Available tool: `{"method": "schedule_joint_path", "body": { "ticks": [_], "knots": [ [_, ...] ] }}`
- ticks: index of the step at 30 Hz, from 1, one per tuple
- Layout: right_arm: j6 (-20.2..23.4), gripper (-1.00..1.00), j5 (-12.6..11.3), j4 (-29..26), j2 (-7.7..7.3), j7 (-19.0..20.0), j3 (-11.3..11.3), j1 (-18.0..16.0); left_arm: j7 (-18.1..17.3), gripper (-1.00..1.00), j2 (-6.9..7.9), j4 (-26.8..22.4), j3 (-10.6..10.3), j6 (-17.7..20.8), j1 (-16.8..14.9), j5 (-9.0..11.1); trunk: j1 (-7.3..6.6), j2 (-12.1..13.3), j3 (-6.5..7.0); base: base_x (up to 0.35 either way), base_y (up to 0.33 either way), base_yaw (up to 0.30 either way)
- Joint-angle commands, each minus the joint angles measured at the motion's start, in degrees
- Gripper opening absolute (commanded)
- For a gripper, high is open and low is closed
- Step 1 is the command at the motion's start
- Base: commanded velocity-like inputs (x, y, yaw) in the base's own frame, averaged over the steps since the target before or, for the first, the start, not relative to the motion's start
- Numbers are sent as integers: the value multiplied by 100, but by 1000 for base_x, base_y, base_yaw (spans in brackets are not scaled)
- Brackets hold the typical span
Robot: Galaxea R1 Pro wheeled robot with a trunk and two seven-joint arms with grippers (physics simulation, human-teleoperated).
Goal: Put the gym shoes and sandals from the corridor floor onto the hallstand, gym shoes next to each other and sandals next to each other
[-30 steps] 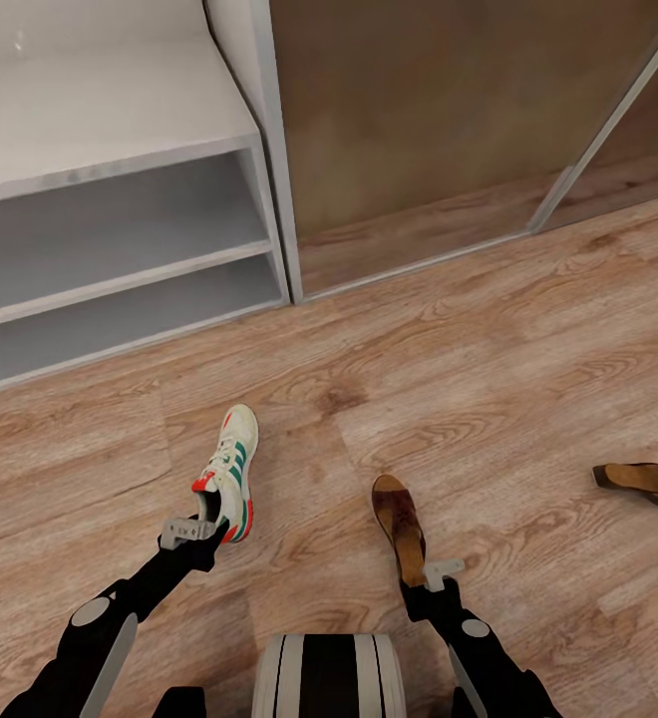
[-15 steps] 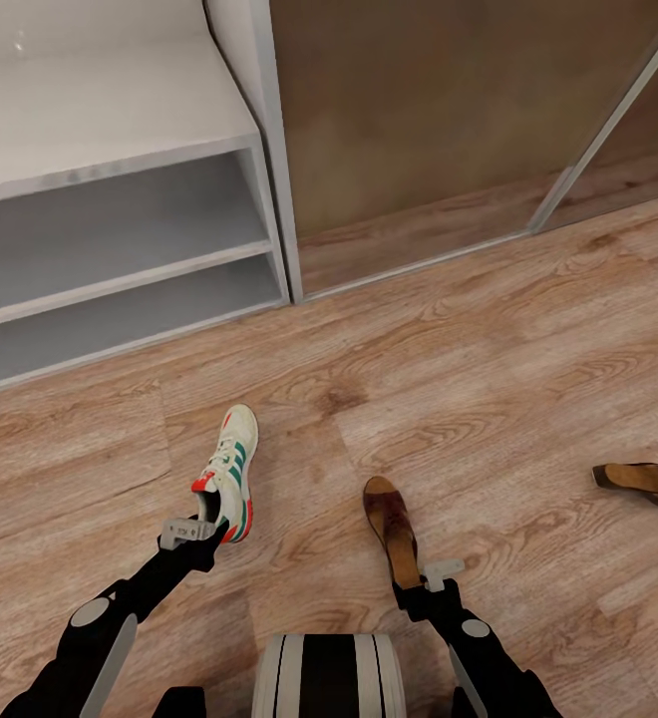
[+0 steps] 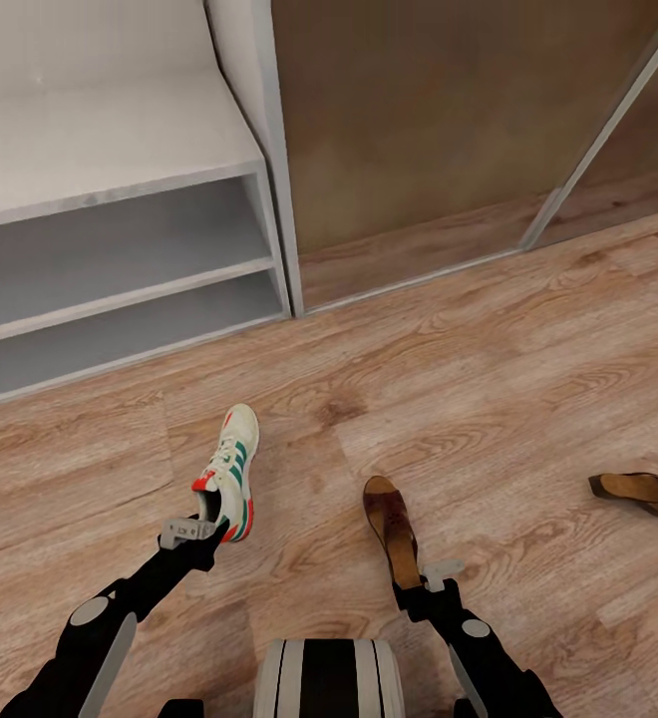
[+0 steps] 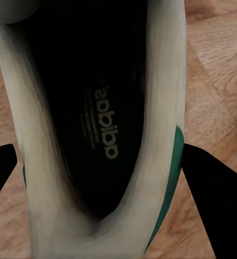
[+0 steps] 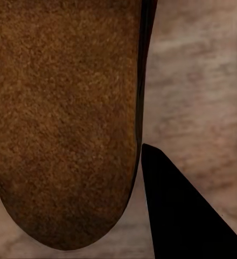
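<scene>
In the head view, the left gripper (image 3: 212, 529) is closed around the heel of a cream-white lace-up gym shoe with green side stripes and a red-orange tongue tab (image 3: 229, 469). The shoe's toe points away from the robot toward the pale grey hallstand with two open shelf rows (image 3: 120, 289), which stands well apart from it at the far left. In the left wrist view the same gym shoe (image 4: 97, 129) shows its dark insole, with a black gripper finger (image 4: 213, 189) on each side of the heel, pressed against its teal-green edge.

The right gripper (image 3: 412, 591) grips the open back end of a dark brown leather clog-style sandal (image 3: 389, 524), whose open toe points away from the robot. In the right wrist view the sandal's suede-like brown footbed (image 5: 64, 118) is seen close up, with one black finger (image 5: 178, 210) against its side; the other finger barely shows at the picture's edge.

Whether either shoe is lifted clear of the light brown wood-plank corridor floor (image 3: 469, 379) I cannot tell. A second brown sandal (image 3: 643, 493) lies on that floor, well apart to the robot's right. Beside the hallstand, a mirrored sliding door (image 3: 419, 110) rises behind the floor.
</scene>
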Motion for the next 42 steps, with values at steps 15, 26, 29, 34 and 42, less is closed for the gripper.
{"method": "schedule_joint_path", "body": {
  "ticks": [15, 26, 29, 34, 42],
  "knots": [
    [-13, -100, 48, 8, 9, 22, -7, -5, -28, -100, 1, -4, 46, 62, 1, 79, -39, 19, 330, 0, 0, 0],
    [-44, -100, 50, -10, 4, 11, -9, 1, -89, -100, 27, 15, 249, 86, 51, 70, -68, 34, 654, 0, 0, -26],
    [-114, -100, 55, -8, 1, 15, -12, 4, -89, -100, 44, 47, 439, 84, 62, 49, -75, 38, 747, 0, 0, -3],
    [-401, -100, 60, 5, -38, 24, -14, 16, -73, -100, 343, 172, 906, 46, 509, -10, -88, 45, 903, 0, 0, -1],
    [-1363, -100, 98, 14, -344, 22, -19, 464, -41, -100, 433, 1200, 1790, -817, 1166, -12, -109, 55, 1152, 0, 0, 0]
  ]
}}
